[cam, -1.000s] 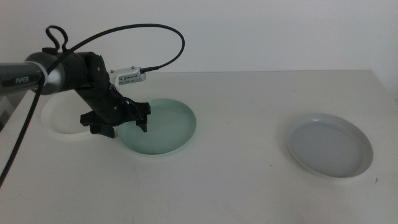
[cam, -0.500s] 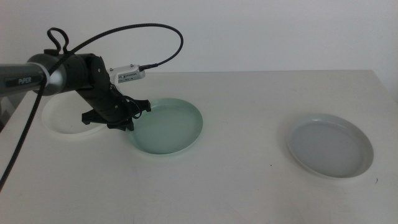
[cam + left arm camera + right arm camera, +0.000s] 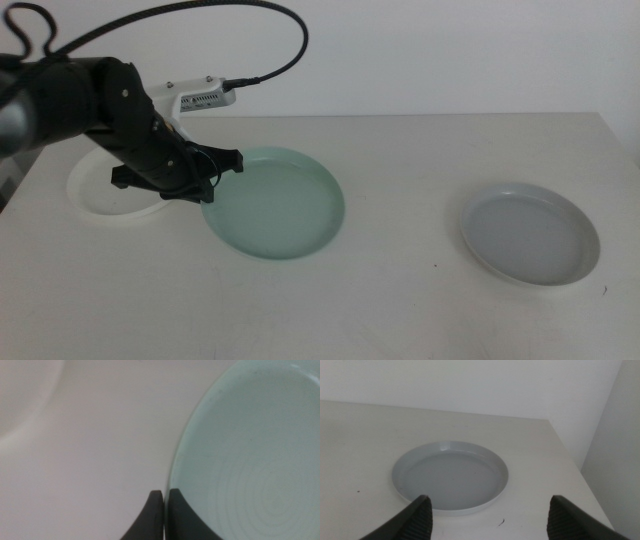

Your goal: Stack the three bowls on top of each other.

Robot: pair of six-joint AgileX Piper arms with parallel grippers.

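The mint green bowl (image 3: pixel 275 202) hangs tilted just above the table, left of centre, and my left gripper (image 3: pixel 208 185) is shut on its left rim. In the left wrist view the two jaws (image 3: pixel 163 510) pinch the green bowl's (image 3: pixel 250 460) edge. Behind the left arm the white bowl (image 3: pixel 92 195) lies at the table's left side, partly hidden; a blurred part of the white bowl (image 3: pixel 22 397) also shows in the left wrist view. Flat on the table at the right lies the light grey bowl (image 3: pixel 528 233). My right gripper (image 3: pixel 497 517) waits open just in front of the grey bowl (image 3: pixel 450 474).
The table's right edge (image 3: pixel 570 455) runs close beside the grey bowl. A black cable (image 3: pixel 250 20) arcs above the left arm. Bare tabletop (image 3: pixel 400 200) lies between the green and grey bowls.
My left gripper has raised the green bowl. The grey bowl has not moved.
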